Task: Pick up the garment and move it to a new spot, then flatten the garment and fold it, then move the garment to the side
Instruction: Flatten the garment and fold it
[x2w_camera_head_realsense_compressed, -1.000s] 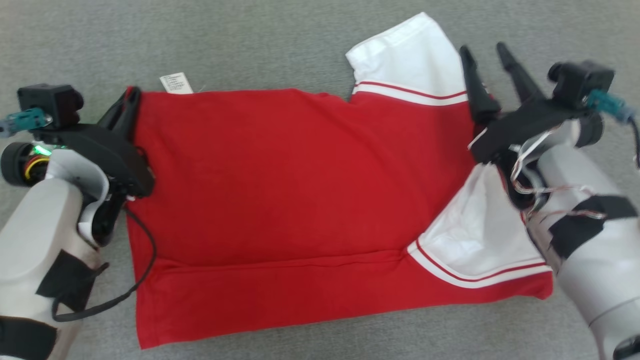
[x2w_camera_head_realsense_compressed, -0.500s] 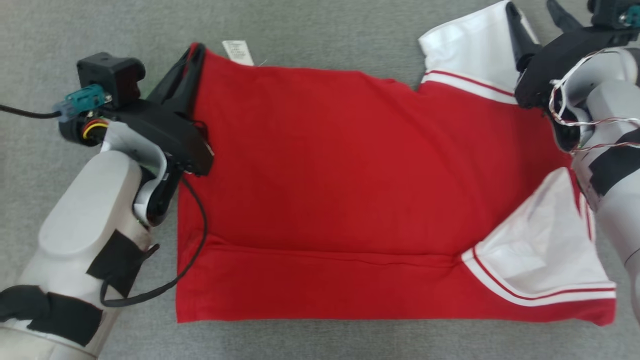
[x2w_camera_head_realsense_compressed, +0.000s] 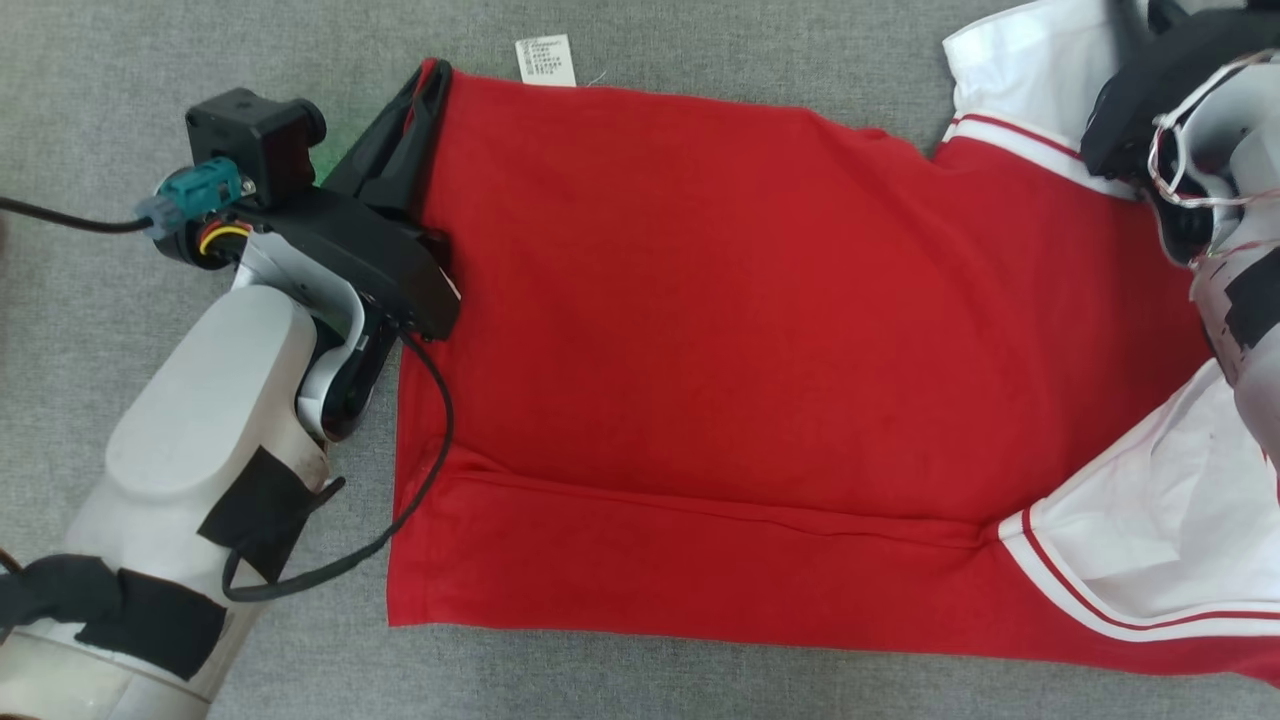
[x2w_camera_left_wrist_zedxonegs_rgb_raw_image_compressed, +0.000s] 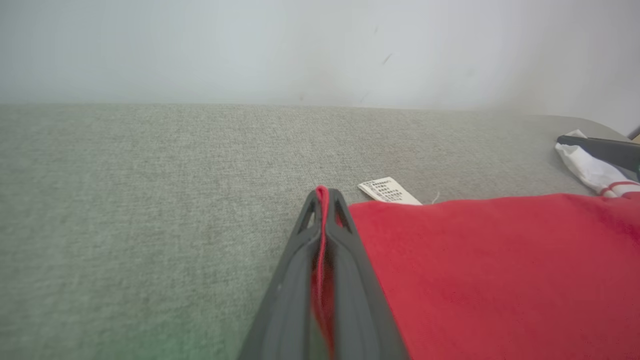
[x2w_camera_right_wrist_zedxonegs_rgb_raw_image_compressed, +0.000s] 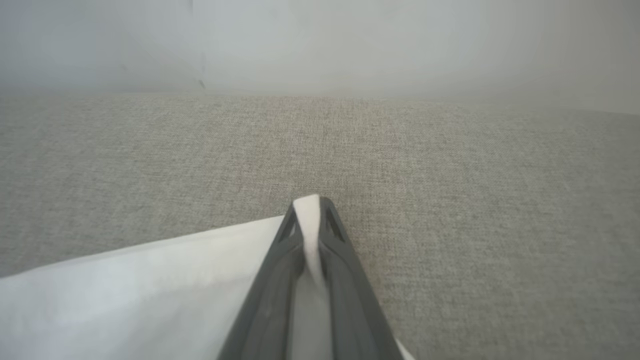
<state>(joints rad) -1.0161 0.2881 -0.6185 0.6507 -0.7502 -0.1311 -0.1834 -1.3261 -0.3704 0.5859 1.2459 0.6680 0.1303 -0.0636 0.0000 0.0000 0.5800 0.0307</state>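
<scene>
The garment (x2w_camera_head_realsense_compressed: 760, 330) is a red shirt with white sleeves, spread flat on grey fabric in the head view. My left gripper (x2w_camera_head_realsense_compressed: 432, 75) is shut on its far left hem corner; the left wrist view shows red cloth (x2w_camera_left_wrist_zedxonegs_rgb_raw_image_compressed: 321, 250) pinched between the dark fingers (x2w_camera_left_wrist_zedxonegs_rgb_raw_image_compressed: 350, 260). My right gripper (x2w_camera_right_wrist_zedxonegs_rgb_raw_image_compressed: 311, 205) is closing on the far white sleeve (x2w_camera_right_wrist_zedxonegs_rgb_raw_image_compressed: 150, 280), with white cloth between its fingers in the right wrist view. In the head view the right wrist (x2w_camera_head_realsense_compressed: 1170, 90) sits over that sleeve (x2w_camera_head_realsense_compressed: 1030, 90) at the top right, fingertips out of frame. A second white sleeve (x2w_camera_head_realsense_compressed: 1160, 540) lies lower right.
A white care label (x2w_camera_head_realsense_compressed: 545, 60) sticks out past the far hem, also seen as the care label (x2w_camera_left_wrist_zedxonegs_rgb_raw_image_compressed: 389, 191) in the left wrist view. Grey fabric surface (x2w_camera_head_realsense_compressed: 250, 60) surrounds the shirt. A pale wall (x2w_camera_left_wrist_zedxonegs_rgb_raw_image_compressed: 300, 45) rises behind the surface's far edge.
The right gripper's fingers have nearly come together on the far white sleeve. The head camera has shifted, so the whole shirt sits further right and higher. The left gripper keeps its hold on the hem.
</scene>
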